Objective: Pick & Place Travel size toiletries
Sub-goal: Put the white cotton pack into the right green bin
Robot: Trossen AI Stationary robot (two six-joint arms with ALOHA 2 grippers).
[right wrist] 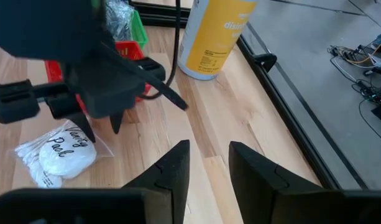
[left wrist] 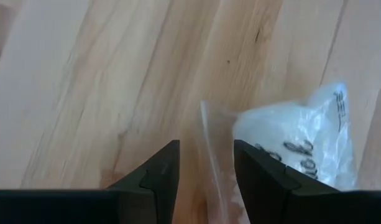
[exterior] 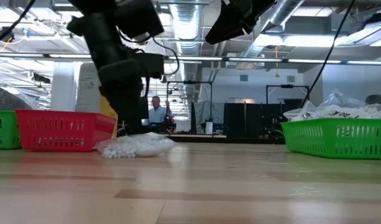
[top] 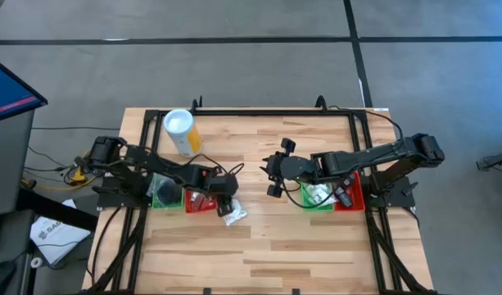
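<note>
On my screens, the left gripper point(top: 227, 199) hangs low over a clear sachet point(top: 232, 215) of white cotton pieces lying on the wooden table point(top: 316, 246), just right of the red tray point(top: 200, 201) on the left side; its fingers point(left wrist: 158, 174) stand apart with nothing between them, the sachet's clear edge showing beyond the gap. From the right wrist camera the sachet's dark handwritten print seems to read "Vanity Pack", though I cannot be sure. My right gripper point(top: 275, 172) hovers mid-table, well above the wood, fingers parted and empty. A yellow cylinder point(top: 182, 132) stands at the far left. More bagged toiletries point(exterior: 339, 112) fill the green tray point(exterior: 336, 138) on the right.
</note>
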